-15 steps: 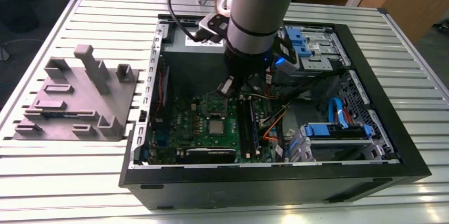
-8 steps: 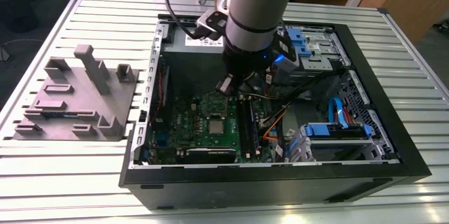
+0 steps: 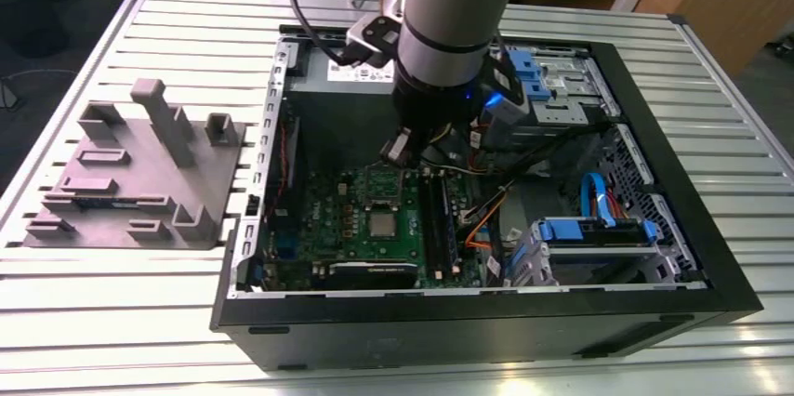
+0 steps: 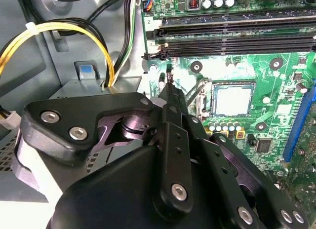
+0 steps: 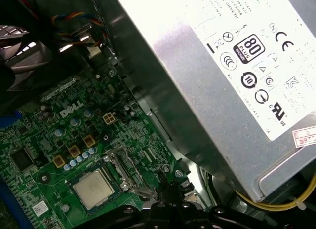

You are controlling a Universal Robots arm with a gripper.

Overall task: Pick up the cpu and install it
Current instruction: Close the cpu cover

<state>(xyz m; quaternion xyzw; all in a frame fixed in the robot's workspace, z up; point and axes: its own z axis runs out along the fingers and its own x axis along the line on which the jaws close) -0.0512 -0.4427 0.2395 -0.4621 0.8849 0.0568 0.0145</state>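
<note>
While the tool [image 4: 169, 81] hovers, the cpu [image 4: 233, 99] sits in its socket [image 4: 215, 101].

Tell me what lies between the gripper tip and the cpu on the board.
The shiny metal socket frame stands between the gripper and the cpu, on the green board, as the second wrist view shows.

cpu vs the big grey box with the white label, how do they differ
The cpu is a small flat square; the grey box is far bigger and bulky. The cpu's top is plain silvery metal; the box carries a white printed label. The cpu lies on the green board; the box stands beside it. Both are grey metal.
</note>
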